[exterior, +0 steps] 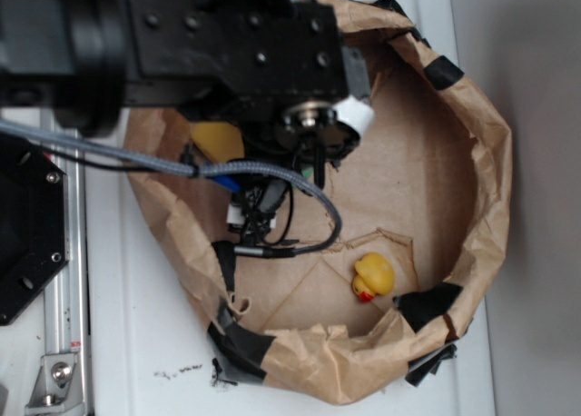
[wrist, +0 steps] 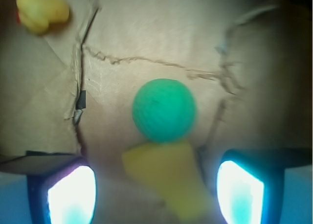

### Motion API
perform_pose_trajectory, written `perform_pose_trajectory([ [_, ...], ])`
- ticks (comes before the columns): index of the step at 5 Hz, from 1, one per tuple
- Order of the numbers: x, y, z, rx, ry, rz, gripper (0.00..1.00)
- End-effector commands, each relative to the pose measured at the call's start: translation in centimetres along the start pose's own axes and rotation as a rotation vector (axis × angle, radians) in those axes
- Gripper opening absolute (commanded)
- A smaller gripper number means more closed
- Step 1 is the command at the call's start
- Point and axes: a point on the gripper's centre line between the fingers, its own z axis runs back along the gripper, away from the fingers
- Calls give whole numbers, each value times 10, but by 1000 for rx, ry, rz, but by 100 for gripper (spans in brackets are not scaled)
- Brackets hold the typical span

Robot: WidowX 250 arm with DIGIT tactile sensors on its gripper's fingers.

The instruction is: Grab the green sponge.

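Observation:
The green sponge point(wrist: 164, 110), a round teal ball, lies on brown paper in the middle of the wrist view. It sits just ahead of my gripper point(wrist: 155, 192) and apart from it. The gripper is open, with its two fingertips point(wrist: 71, 194) glowing at the bottom corners. Between them lies a yellow wedge sponge point(wrist: 168, 177), which touches the green sponge's near side. In the exterior view the arm point(exterior: 227, 44) hides the green sponge, and only a corner of the yellow wedge point(exterior: 218, 141) shows.
A small yellow rubber duck point(exterior: 373, 275) point(wrist: 41, 10) sits apart inside the crumpled brown paper enclosure point(exterior: 481, 162). The raised paper rim is patched with black tape point(exterior: 427, 305). Grey cables point(exterior: 272, 175) hang from the arm. A white surface point(exterior: 136, 343) lies outside.

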Motion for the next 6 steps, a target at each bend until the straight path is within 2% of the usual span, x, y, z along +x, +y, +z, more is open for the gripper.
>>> perform_pose_trajectory([
  [1, -13, -5, -44, 83, 1, -212, 100],
  [2, -15, -1, -49, 89, 15, -118, 83],
  [3, -17, 1, -49, 88, -7, -37, 0],
  [4, -17, 1, -44, 134, -38, 5, 0],
  [5, -8, -11, 6, 126, -164, 38, 0],
  [6, 26, -29, 57, 181, -218, 94, 0],
])
